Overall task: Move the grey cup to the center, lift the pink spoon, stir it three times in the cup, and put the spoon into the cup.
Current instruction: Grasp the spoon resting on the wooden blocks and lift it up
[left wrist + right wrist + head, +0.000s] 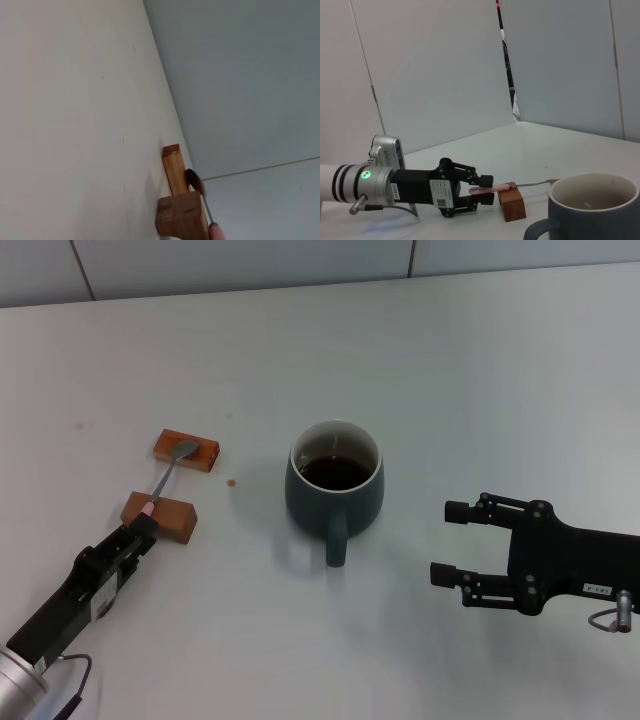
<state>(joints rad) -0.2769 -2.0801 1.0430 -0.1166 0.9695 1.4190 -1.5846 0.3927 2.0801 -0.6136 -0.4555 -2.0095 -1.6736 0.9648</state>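
Left tool (pixel 143 527), lower left, jaws around the pink spoon (pixel 170 473) handle end, grip unconfirmed; spoon spans two wooden blocks (pixel 186 449), pointing up-right. Grey cup (pixel 335 483) centre; right tool (pixel 452 543) open.

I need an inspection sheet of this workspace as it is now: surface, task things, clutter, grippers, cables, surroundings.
Surface: white table, a few small reddish spots left of the cup.
Job's things: grey cup near the middle, handle toward the robot, dark liquid inside; pink spoon bridging two wooden blocks, bowl on the far one.
Clutter: far block, near block.
Grippers: left gripper around the spoon's pink end, closure not clear; right gripper open, right of the cup, holding nothing.
Cables: one by each arm's wrist.
Surroundings: pale wall panels behind the table.
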